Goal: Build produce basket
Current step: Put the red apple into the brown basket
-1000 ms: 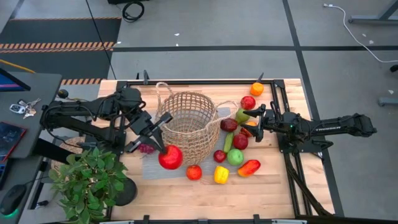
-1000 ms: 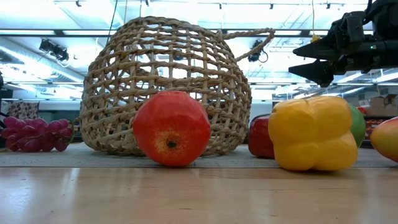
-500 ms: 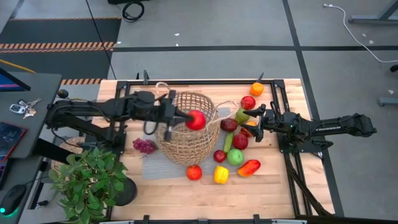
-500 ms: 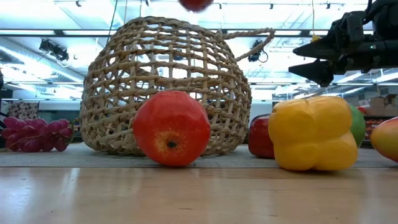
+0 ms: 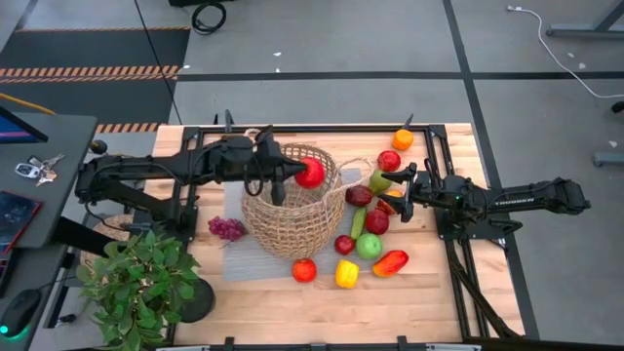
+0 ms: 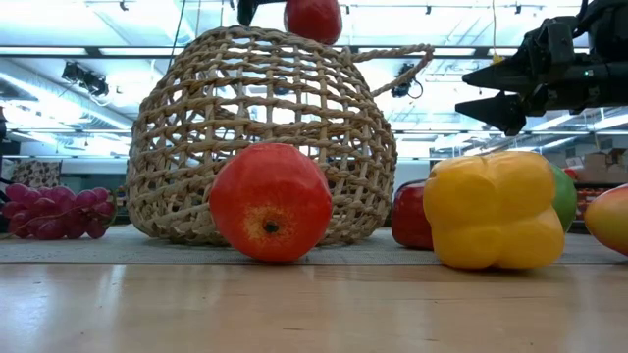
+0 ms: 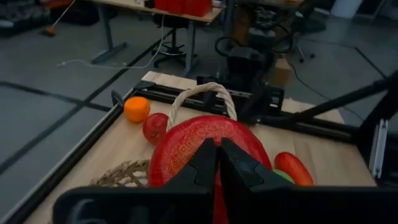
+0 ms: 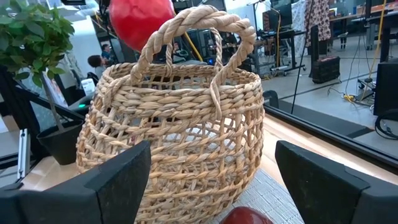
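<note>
Basket [image 5: 290,210] rim lies just below the left claw [image 5: 295,176] clamping a red apple [image 5: 310,173]; right claw [image 5: 398,188] gapes empty over produce.

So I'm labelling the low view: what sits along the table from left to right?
Purple grapes → wicker basket → red apple in front of it → dark-red fruit → yellow pepper.

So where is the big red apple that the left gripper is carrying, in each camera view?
High: red apple above the round tan wicker basket, in the left gripper.
Low: top edge, above the basket.
Left wrist: centre, behind the fingers.
Right wrist: top left.
Shared landmark: the basket's loop handle.
</note>
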Robot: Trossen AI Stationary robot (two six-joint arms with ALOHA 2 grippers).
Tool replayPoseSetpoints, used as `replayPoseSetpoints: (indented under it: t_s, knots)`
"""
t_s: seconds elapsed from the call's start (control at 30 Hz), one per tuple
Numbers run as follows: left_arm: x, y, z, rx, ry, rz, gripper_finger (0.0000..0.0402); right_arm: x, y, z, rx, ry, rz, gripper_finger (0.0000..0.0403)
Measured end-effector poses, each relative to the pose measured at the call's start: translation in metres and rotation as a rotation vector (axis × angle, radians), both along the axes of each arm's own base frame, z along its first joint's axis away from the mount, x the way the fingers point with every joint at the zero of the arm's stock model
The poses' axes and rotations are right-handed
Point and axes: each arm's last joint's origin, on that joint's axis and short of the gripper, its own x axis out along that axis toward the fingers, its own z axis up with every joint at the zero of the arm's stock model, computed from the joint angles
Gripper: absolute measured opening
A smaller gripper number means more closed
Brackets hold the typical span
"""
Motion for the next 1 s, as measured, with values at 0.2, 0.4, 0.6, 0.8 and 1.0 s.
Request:
replayPoseSetpoints:
  t_s: [0.2,0.4,0.6,0.8,1.0]
  knots:
    - [0.000,0.008,0.002,-0.073,-0.036,0.046,0.0014,0.000,0.000,0.000,0.000,0.001,0.000,0.0348]
    - [0.000,0.017,0.007,-0.155,-0.118,0.109,0.0014,0.000,0.000,0.000,0.000,0.001,0.000,0.0348]
    - [-0.002,0.027,0.008,-0.211,-0.151,0.158,0.0014,0.000,0.000,0.000,0.000,0.001,0.000,0.0348]
    - [-0.003,0.029,0.007,-0.210,-0.137,0.175,0.0014,0.000,0.000,0.000,0.000,0.000,0.000,0.0348]
    - [-0.003,0.032,0.005,-0.254,-0.137,0.216,0.0013,0.000,0.000,0.000,0.000,0.001,0.000,0.0348]
